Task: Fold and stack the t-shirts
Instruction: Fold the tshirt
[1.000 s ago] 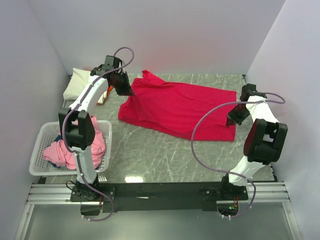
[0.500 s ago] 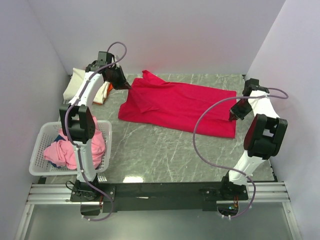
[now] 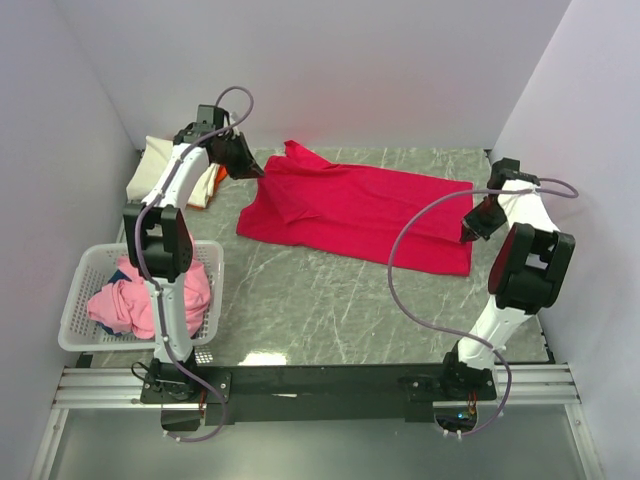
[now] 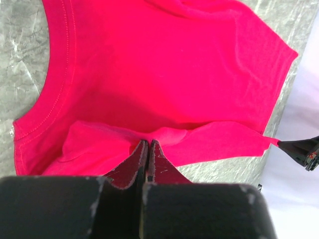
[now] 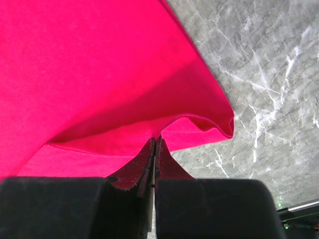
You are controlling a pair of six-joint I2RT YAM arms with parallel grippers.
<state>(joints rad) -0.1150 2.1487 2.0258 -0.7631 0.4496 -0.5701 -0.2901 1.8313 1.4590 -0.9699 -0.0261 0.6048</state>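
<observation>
> Pinched the crimson t-shirt (image 3: pixel 360 210) at both ends, upper middle of frame?

> Yep, clamped tight: left gripper (image 3: pixel 257 174) by collar, right gripper (image 3: pixel 465 238) at hem corner. Stretched flat, probably for folding.

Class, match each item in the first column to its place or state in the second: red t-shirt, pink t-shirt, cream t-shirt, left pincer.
Column one:
1. red t-shirt
2. pink t-shirt
3. cream t-shirt
4. left pincer

Column two:
A. heaped in the white basket
B. shut on a shirt's edge
C. spread across the table
D. lying at the far left corner

Pairs: 1-C, 2-A, 3-D, 4-B
</observation>
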